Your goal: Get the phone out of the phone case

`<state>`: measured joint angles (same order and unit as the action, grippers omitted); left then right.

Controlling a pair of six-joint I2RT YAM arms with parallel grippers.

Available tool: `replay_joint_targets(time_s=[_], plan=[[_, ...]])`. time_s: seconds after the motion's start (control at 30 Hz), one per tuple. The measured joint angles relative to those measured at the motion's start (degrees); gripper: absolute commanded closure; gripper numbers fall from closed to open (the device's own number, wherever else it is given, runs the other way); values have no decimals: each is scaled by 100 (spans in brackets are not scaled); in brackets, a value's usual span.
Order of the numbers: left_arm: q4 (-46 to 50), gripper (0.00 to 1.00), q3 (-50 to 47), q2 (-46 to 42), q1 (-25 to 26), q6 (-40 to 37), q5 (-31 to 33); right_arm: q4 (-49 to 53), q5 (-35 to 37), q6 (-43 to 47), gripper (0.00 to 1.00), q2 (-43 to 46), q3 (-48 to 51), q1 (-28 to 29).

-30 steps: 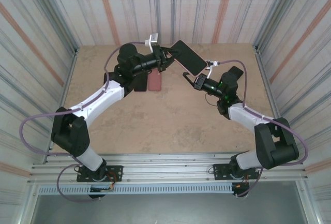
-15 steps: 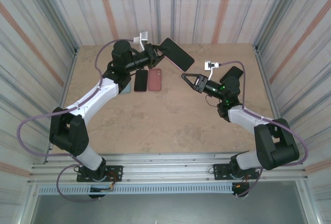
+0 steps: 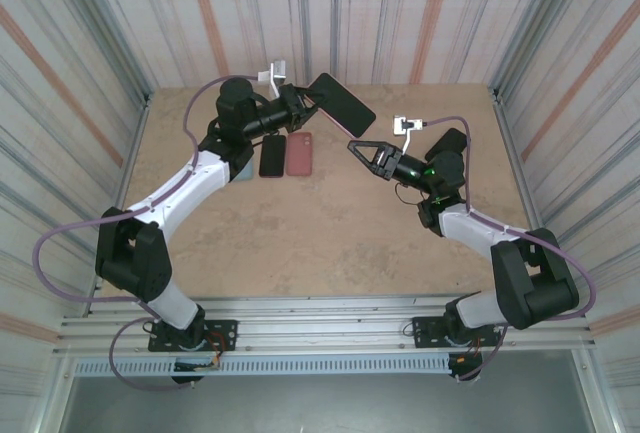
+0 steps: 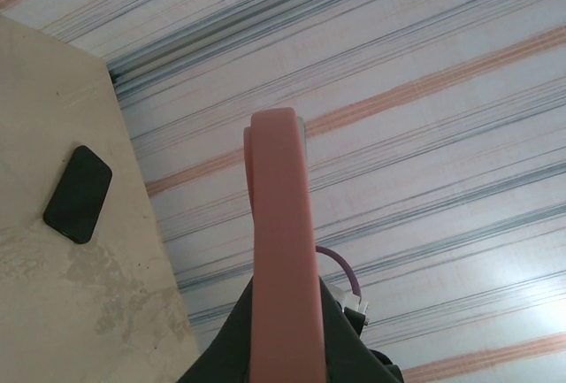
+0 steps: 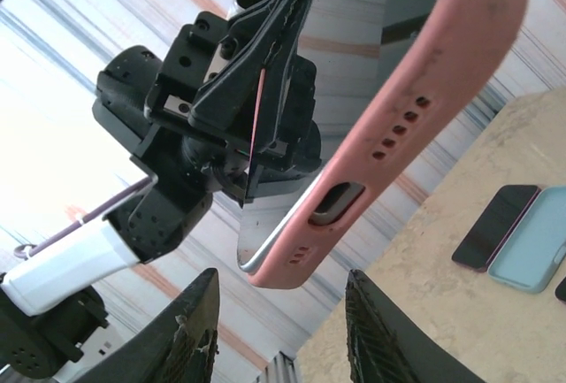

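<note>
Pink case [image 5: 389, 126] with the phone [image 3: 340, 103] inside is sitting clamped in the closed left pincer [image 3: 300, 105], raised over the table [image 3: 330, 243] | right pincer [image 3: 352, 147] is hanging partly open, gripping nothing, its tips near the case's lower end, not touching | black handset [image 3: 271, 156] is lying below the left pincer.

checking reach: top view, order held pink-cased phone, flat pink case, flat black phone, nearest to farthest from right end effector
1. Held pink-cased phone: raised, just beyond.
2. Flat pink case: tabletop, left.
3. Flat black phone: farther left.
</note>
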<state>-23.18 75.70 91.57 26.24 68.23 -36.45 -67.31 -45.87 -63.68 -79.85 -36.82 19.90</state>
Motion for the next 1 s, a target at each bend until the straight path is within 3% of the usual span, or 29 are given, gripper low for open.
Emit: replay_joint_targets(time_s=[0.63, 1.0], plan=[[-339, 100, -149, 0, -2, 551, -94, -278, 57, -83, 79, -175, -212, -9], [-428, 100, -234, 2, 72, 1084, 205, -129, 0, 348, 81, -210, -304, -81]])
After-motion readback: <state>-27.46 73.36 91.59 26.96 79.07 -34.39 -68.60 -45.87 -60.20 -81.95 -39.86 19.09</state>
